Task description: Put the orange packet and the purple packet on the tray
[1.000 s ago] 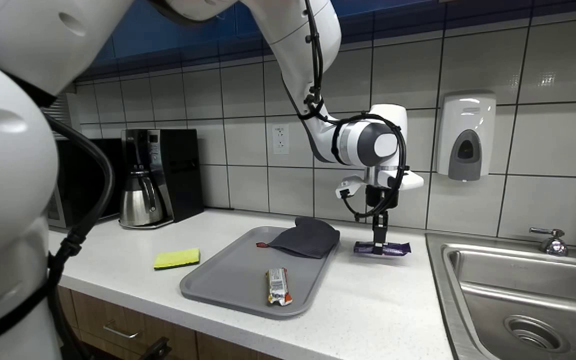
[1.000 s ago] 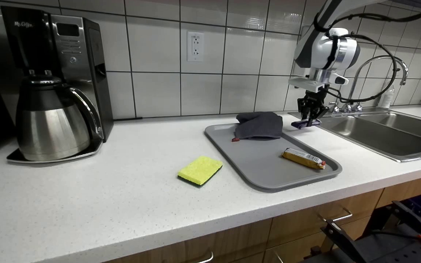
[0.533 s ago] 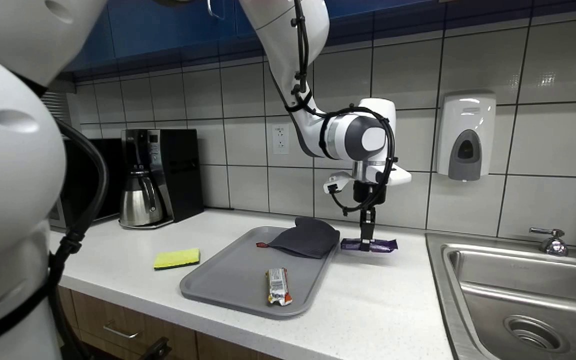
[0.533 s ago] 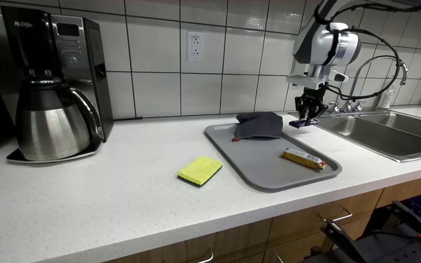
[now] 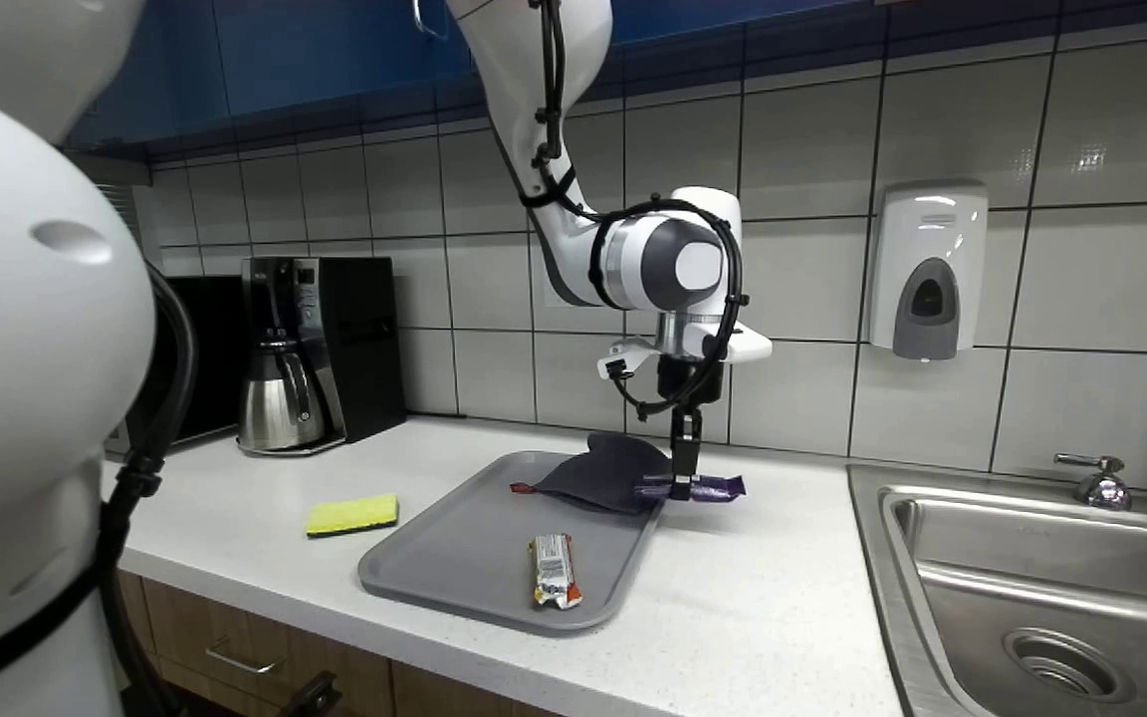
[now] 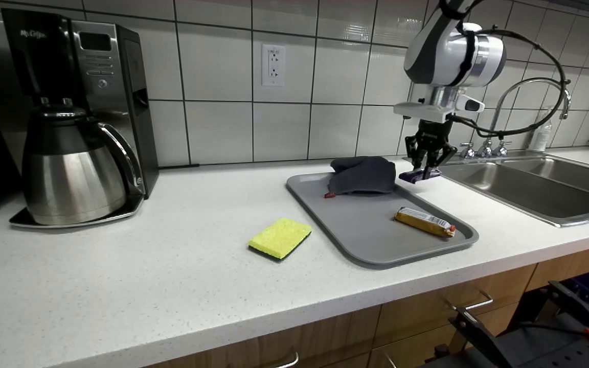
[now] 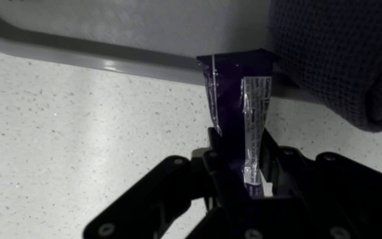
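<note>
Counter (image 5: pixel 753 597): yellow sponge (image 6: pixel 280 238) near tray (image 6: pixel 361 230) | dark cloth (image 6: pixel 363 176) overhangs tray's rim | end effector (image 7: pixel 239 146) clamped on purple packet (image 7: pixel 232 99)

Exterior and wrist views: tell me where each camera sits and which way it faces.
An exterior view: beside the robot arm, facing the tiled wall across the tray; arm and gripper show.
An exterior view: in front of the counter, facing that wall, coffee maker at left, sink at right; arm's outer end and gripper show.
Wrist view: on the arm's end, facing down at the purple packet, tray edge and dark cloth; of the robot, only its gripper shows.
Both exterior views share the sponge, tray and orange packet.
</note>
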Action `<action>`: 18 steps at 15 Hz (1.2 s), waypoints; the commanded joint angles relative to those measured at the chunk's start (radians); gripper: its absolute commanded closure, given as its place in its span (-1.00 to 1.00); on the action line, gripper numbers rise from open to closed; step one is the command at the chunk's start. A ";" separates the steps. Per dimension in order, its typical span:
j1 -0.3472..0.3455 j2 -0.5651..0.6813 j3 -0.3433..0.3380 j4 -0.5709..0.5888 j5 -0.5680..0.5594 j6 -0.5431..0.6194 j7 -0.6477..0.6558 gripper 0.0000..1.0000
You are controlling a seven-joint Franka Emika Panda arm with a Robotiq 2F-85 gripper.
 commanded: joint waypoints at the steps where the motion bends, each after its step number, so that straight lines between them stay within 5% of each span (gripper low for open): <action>1: 0.024 -0.079 0.013 -0.096 -0.033 0.023 0.017 0.85; 18: 0.165 -0.065 0.063 -0.180 -0.077 0.072 0.238 0.85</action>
